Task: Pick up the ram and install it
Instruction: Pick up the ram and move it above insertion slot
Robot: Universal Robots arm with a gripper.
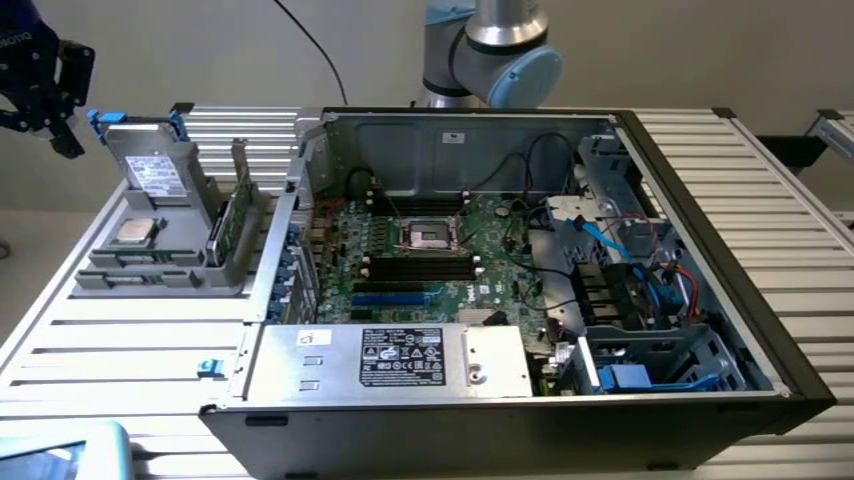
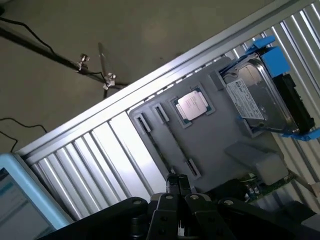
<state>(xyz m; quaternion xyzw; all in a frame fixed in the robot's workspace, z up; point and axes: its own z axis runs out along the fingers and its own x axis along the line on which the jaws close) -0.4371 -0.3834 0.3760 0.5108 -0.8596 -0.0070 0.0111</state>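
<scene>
A slatted metal desk (image 1: 120,340) carries an open computer case (image 1: 454,140) with a grey parts holder (image 1: 134,283) just beside it, on the exterior view's left. The ram (image 1: 239,225) stands on its long edge in that holder, slotted in at the front. Near it lie the silver processor chip (image 1: 136,230) and the drive (image 1: 160,172) with blue tabs. The gripper (image 1: 54,125) hangs well apart from the ram, above the desk's far corner, with its jaws closed together on nothing.

Approached with the jaws closed like this, the gripper would knock the stick instead of grasping it. The narrow slot in the holder leaves little room, so an off-centre grip could tilt the ram or jam it. The dark memory slots (image 1: 420,266) sit among cables, and a skewed stick may fail to seat.
</scene>
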